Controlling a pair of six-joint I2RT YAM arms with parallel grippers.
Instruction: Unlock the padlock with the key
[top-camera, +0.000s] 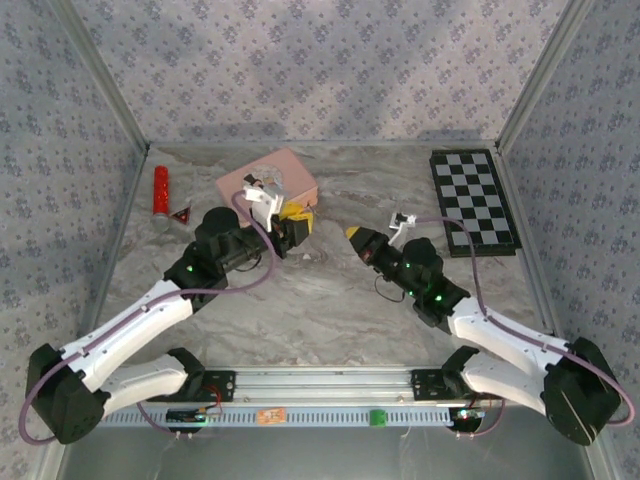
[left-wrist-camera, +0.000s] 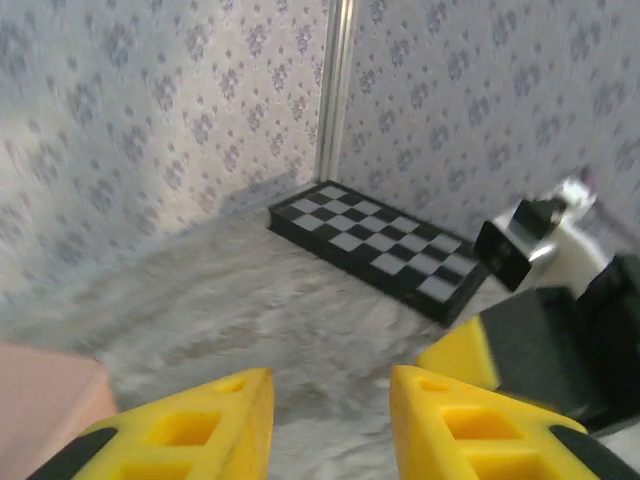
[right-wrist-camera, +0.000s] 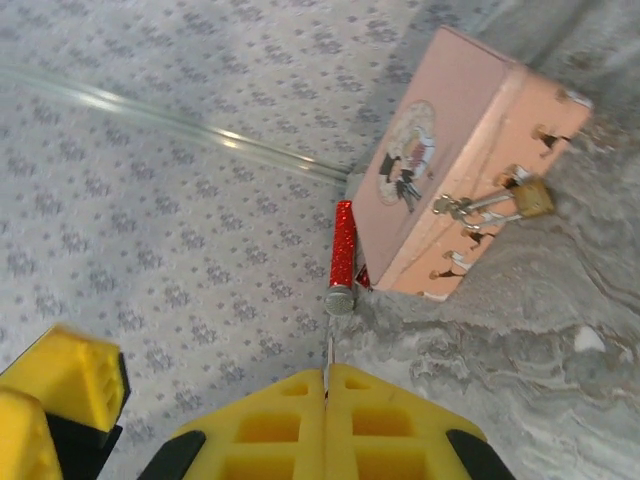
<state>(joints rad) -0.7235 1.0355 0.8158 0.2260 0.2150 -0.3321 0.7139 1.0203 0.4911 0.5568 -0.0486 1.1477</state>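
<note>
The pink tin (right-wrist-camera: 450, 165) stands on the marble table, and the small brass padlock (right-wrist-camera: 535, 197) hangs from the hasp on its side, with a metal ring (right-wrist-camera: 468, 206) beside it. My right gripper (right-wrist-camera: 327, 372) is shut on the key (right-wrist-camera: 327, 350), whose thin metal blade sticks out between the fingertips, pointing toward the tin from some way off. In the top view this right gripper (top-camera: 355, 237) is at mid-table, facing my left gripper (top-camera: 295, 230), which is just in front of the tin (top-camera: 270, 178). In its own wrist view the left gripper (left-wrist-camera: 330, 385) is open, with nothing between its fingers.
A red glitter tube (right-wrist-camera: 343, 245) lies left of the tin, near the left wall (top-camera: 160, 190). A folded chessboard (top-camera: 473, 200) sits at the back right. Patterned walls close in the table on three sides.
</note>
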